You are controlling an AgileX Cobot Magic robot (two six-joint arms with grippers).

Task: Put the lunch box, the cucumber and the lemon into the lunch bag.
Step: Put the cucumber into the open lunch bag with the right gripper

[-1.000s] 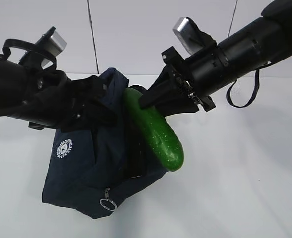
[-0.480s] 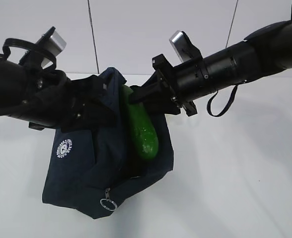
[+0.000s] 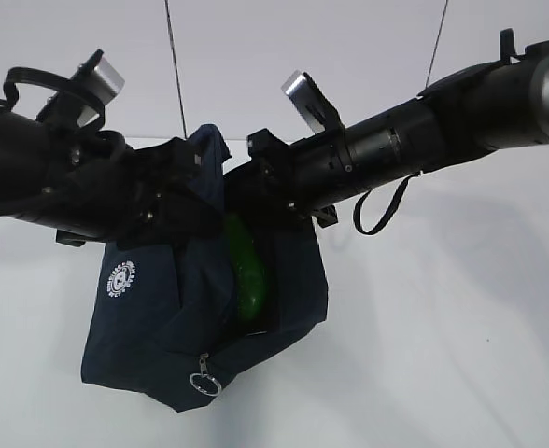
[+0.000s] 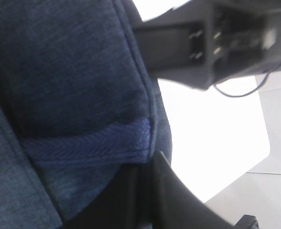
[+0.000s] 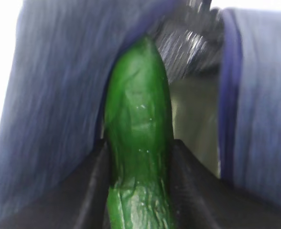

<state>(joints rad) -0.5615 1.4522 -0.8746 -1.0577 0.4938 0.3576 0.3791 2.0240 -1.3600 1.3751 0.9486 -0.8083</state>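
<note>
White tabletop below, I'm now sinking the long dark green cucumber (image 5: 138, 138), clamped in my right gripper (image 5: 139, 164), deeper into the boxy navy fabric lunch bag (image 3: 153, 317) that my pinched-shut left gripper (image 4: 145, 191) is holding open.

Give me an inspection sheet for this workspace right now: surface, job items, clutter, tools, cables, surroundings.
Surface: white table, bare where visible.
Job's things: lunch bag held up, mouth open; cucumber partly inside it; lunch box and lemon not seen.
Clutter: nothing seen.
Tools: left tool shut on the bag's fabric; right tool closed on the cucumber at the bag's mouth.
Cables: black loop hangs under the right arm.
Surroundings: pale panelled wall.
</note>
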